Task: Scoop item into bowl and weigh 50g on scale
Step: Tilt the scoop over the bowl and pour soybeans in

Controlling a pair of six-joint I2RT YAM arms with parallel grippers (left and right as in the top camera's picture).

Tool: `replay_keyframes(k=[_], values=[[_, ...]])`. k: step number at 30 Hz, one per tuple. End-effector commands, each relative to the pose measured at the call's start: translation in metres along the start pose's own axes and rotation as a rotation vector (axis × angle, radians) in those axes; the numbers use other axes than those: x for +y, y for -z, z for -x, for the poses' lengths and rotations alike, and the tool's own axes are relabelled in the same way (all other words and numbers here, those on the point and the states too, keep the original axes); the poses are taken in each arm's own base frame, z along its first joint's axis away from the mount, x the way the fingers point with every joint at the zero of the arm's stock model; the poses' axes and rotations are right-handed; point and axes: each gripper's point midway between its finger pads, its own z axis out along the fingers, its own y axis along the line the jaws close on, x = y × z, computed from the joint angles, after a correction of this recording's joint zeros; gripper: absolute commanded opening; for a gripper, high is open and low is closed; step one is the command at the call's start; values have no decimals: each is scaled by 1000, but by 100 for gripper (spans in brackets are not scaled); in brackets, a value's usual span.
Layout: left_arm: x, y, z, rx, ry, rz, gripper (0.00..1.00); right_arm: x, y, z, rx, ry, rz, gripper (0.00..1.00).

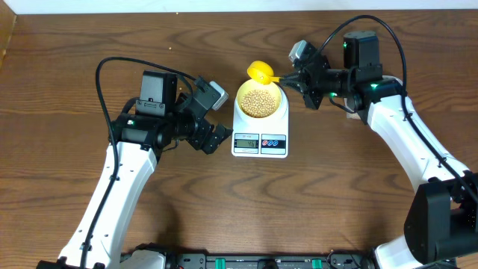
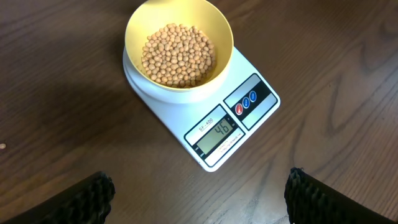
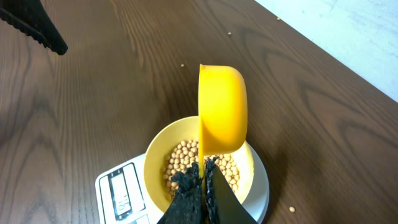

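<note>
Wood-grain brown table [image 1: 67, 90] carries one white digital kitchen scale [image 1: 260, 152], placed centrally between the two arms. One pale-yellow bowl [image 1: 240, 101] sits on the scale's platform, and it holds one heap of small tan beans [image 1: 260, 101] covering its bottom; the beans are too many to count. The scale has one grey display [image 2: 216, 132], which reads 46, and three buttons [image 2: 247, 102], one red and two blue, just beside the display.

One yellow scoop [image 3: 222, 109] is tipped on its side above the far rim of the bowl. Its interior is not visible. The right gripper [image 3: 203, 177] is closed tightly on the scoop's handle, above the bowl.

The left gripper [image 2: 199, 196] is spread wide and holds nothing. It is off the scale's left front corner, apart from it, with its camera facing the scale and bowl.

In the right wrist view, four loose beans [image 3: 230, 34] lie singly on the table beyond and beside the scale. In the left wrist view, one more lies at the left edge of the picture.
</note>
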Motion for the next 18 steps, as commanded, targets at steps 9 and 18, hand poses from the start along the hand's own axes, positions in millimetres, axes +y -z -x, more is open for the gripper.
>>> replay_keyframes(k=[9,18], values=[[-3,5,6,-24,-25,-9,90,2,-3,-4,7,6,11,1],[-3,5,6,-24,-25,-9,90,-15,-2,-18,85,131,-90,1]])
